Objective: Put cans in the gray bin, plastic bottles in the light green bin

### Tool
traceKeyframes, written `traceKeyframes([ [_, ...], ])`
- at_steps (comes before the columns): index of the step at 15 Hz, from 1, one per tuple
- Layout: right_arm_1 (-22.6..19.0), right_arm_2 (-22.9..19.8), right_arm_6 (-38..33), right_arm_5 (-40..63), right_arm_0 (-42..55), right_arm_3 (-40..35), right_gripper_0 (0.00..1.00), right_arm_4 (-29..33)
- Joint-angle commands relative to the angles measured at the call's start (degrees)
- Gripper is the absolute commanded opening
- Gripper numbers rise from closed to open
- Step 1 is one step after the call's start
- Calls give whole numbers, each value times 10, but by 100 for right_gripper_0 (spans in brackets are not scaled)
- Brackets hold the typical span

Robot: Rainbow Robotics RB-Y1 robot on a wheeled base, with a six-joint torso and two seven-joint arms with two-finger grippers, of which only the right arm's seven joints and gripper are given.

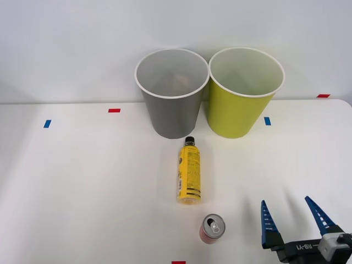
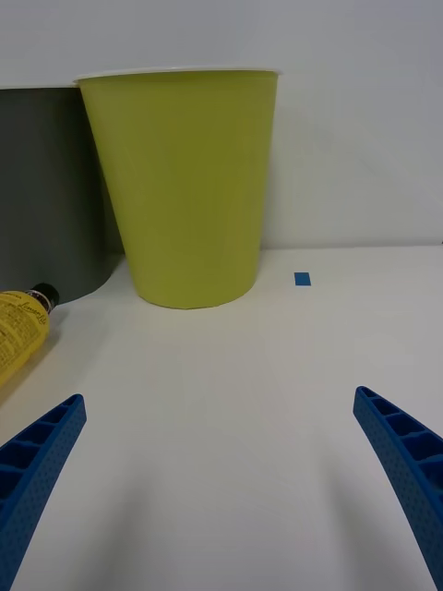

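Note:
A yellow plastic bottle with a black cap lies on its side on the white table, cap toward the bins; its cap end also shows in the right wrist view. A pink-red can stands upright just in front of it. At the back stand the gray bin and, to its right, the light green bin; in the wrist view the light green bin faces the camera with the gray bin beside it. My right gripper is open and holds nothing, low at the front right, to the right of the can. Its fingers spread wide.
Small blue tape marks and red tape marks lie flat on the table. A white wall rises right behind the bins. The table's right edge curves away near the far right corner.

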Motion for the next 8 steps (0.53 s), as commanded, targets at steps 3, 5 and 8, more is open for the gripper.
traceKeyframes([
  [3,-10,12,57,-71,-5,39,100,-28],
  [5,-26,27,124,-83,3,39,100,-83],
  [8,-31,36,149,-109,38,39,100,-105],
])
